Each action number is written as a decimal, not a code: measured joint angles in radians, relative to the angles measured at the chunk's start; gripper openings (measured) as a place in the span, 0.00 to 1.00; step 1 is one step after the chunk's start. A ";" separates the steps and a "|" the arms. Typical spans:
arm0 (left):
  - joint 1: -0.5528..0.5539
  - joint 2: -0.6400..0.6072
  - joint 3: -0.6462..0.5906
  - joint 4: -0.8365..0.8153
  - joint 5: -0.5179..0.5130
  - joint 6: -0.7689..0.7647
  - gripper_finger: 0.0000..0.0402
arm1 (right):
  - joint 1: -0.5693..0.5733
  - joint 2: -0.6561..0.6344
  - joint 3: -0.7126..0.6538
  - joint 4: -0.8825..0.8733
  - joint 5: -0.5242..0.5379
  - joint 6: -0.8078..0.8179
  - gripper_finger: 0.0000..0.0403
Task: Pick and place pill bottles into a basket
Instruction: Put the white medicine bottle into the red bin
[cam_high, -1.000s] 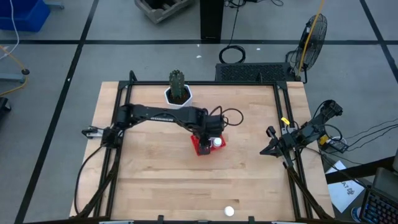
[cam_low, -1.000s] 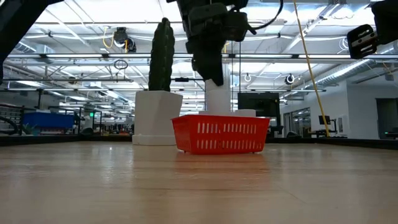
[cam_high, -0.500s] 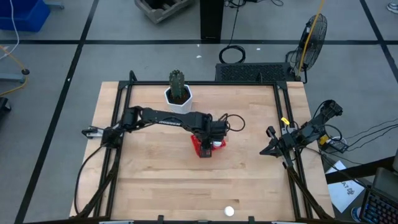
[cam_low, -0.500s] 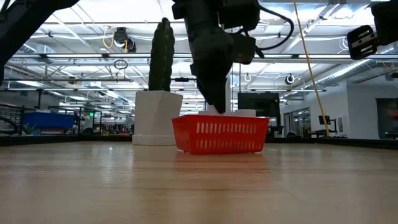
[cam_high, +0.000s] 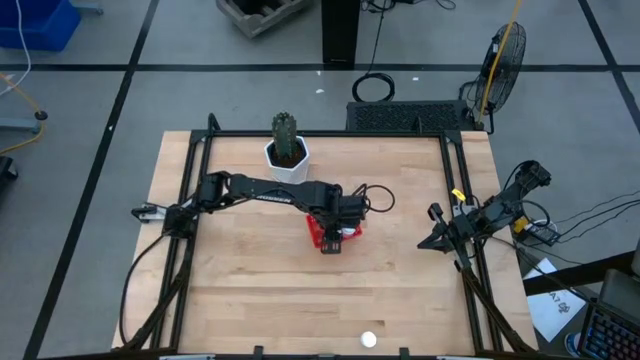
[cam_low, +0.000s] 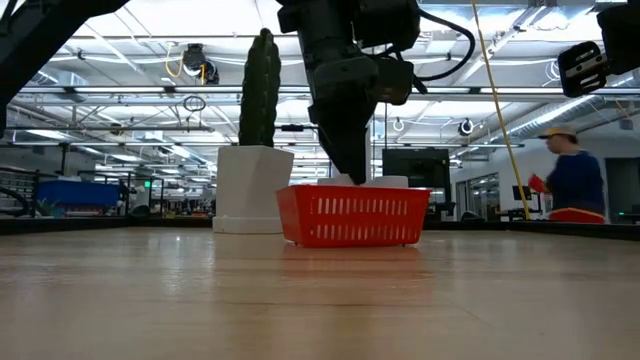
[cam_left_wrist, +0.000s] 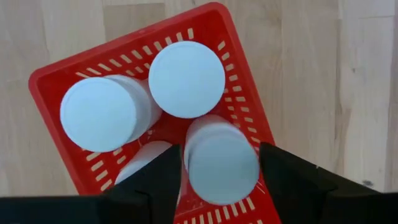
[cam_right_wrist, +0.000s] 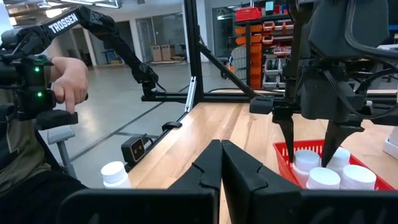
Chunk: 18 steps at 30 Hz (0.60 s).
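The red basket (cam_high: 322, 236) stands mid-table and also shows in the low view (cam_low: 355, 215). My left gripper (cam_left_wrist: 221, 163) reaches down into it, opening around a white pill bottle (cam_left_wrist: 221, 165). Three other bottles stand in the basket: (cam_left_wrist: 104, 113), (cam_left_wrist: 186, 79), and one half hidden (cam_left_wrist: 144, 160). One more bottle (cam_high: 369, 340) stands on its base near the table's near edge, and shows in the right wrist view (cam_right_wrist: 115, 174). My right gripper (cam_right_wrist: 221, 163) is shut and empty at the table's right edge (cam_high: 432, 240). My left gripper has let go of the bottle between its two fingers, one on each side of the body near the cap (cam_left_wrist: 188, 158). The fingers come from above, pointing down. The bottle stands about upright inside the basket beside the others; whether its base rests on the basket floor is hidden.
A white pot with a green cactus (cam_high: 287, 150) stands just beyond the basket toward the far edge (cam_low: 253, 190). A black frame (cam_high: 200, 160) runs round the table. A person (cam_low: 575, 180) is in the room behind; a hand (cam_right_wrist: 68, 81) shows beyond the table.
My left gripper has gone down into the basket with the bottle, then kept still there. The bottle now sits among the others behind the basket wall. A person has come into the low view at the right.
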<state>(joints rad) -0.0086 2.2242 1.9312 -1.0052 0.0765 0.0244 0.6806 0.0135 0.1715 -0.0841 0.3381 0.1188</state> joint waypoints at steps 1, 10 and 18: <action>0.000 0.000 0.000 0.001 -0.004 0.000 0.57 | 0.000 0.000 0.000 0.000 0.000 0.000 0.00; 0.000 -0.009 0.000 -0.008 -0.010 -0.002 0.70 | 0.000 0.000 0.000 0.000 0.000 0.000 0.00; 0.000 -0.068 0.059 -0.132 -0.084 -0.004 0.65 | 0.000 0.000 0.000 -0.002 0.000 0.000 0.00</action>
<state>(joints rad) -0.0090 2.1559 1.9899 -1.1370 -0.0076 0.0209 0.6806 0.0139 0.1715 -0.0861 0.3385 0.1187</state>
